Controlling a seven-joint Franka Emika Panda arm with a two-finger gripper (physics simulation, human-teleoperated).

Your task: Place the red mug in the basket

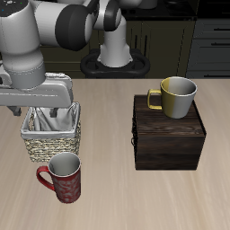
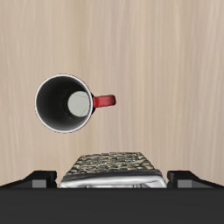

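While the arm hung over the table, the gripper sat above the basket, its body hiding most of the fingers. The wrist view showed only two dark finger bases set wide apart with nothing between them, so the jaws seemed spread and empty, though the tips could not be seen clearly. Largest object on the table was a dark wooden box, well apart from the basket, with a grey mug with a yellow handle standing upright on its lid. The basket, tan wicker with a pale cloth lining, stood farther back than the red mug. The red mug stood upright on the table just beside the basket, nearer the front edge; dark red, pale pattern, loop handle, grey inside. Untouched by the gripper.
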